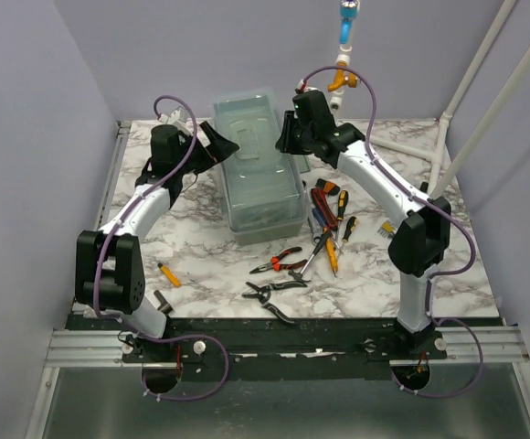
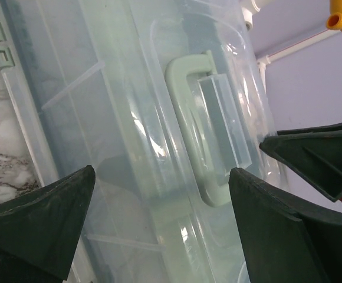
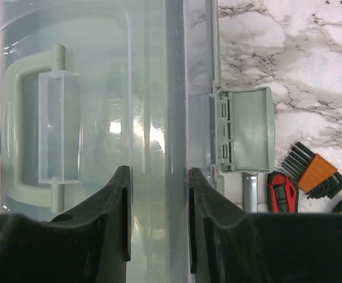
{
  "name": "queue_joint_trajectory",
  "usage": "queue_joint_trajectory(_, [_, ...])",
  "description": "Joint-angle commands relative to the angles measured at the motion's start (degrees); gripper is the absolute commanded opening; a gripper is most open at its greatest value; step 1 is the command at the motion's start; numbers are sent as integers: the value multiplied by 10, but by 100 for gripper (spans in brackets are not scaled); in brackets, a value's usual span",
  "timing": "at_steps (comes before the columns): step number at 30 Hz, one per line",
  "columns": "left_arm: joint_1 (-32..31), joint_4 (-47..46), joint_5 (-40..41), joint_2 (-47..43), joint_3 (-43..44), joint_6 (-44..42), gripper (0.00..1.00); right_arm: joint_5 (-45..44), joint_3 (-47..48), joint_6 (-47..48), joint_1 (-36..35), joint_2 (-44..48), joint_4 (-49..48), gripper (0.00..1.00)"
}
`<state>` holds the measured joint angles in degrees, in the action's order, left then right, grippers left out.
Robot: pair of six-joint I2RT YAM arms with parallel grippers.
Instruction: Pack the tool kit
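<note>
The clear plastic tool box point(image 1: 263, 197) stands at the table's middle back, with its lid point(image 1: 247, 119) and pale green handle point(image 2: 191, 118) on top. My left gripper point(image 1: 217, 146) is open at the box's left side, its jaws spread wide over the lid point(image 2: 130, 147) without touching it. My right gripper point(image 1: 289, 137) sits at the box's right edge, its jaws drawn in on the lid's rim point(image 3: 158, 118). The green latch point(image 3: 247, 130) hangs flipped outward beside it. Loose tools lie in front: pliers point(image 1: 279, 265), cutters point(image 1: 274, 291) and screwdrivers point(image 1: 331, 247).
A hex key set point(image 1: 386, 229) with an orange holder point(image 3: 312, 174) lies right of the box, next to a red-handled tool point(image 3: 283, 191). A small yellow screwdriver point(image 1: 169, 274) lies near the left arm. White pipes point(image 1: 448, 137) stand at the back right corner.
</note>
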<state>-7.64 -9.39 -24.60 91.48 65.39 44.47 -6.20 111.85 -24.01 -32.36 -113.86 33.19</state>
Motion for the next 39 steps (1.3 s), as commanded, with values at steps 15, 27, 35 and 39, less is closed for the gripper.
queue_joint_trajectory(15, [21, 44, -42, -177, -80, -45, 99, -16, 92, 8, -67, 60, 113, 66])
queue_joint_trajectory(27, [48, 38, -19, -232, -120, -41, 99, 106, 166, -69, -86, -48, 76, 70])
queue_joint_trajectory(35, [53, 12, 16, -276, -171, -25, 99, 4, 200, -87, -128, -105, 94, 70])
queue_joint_trajectory(39, [55, 14, 14, -280, -174, -26, 98, -77, 233, -86, -143, -138, 136, 71])
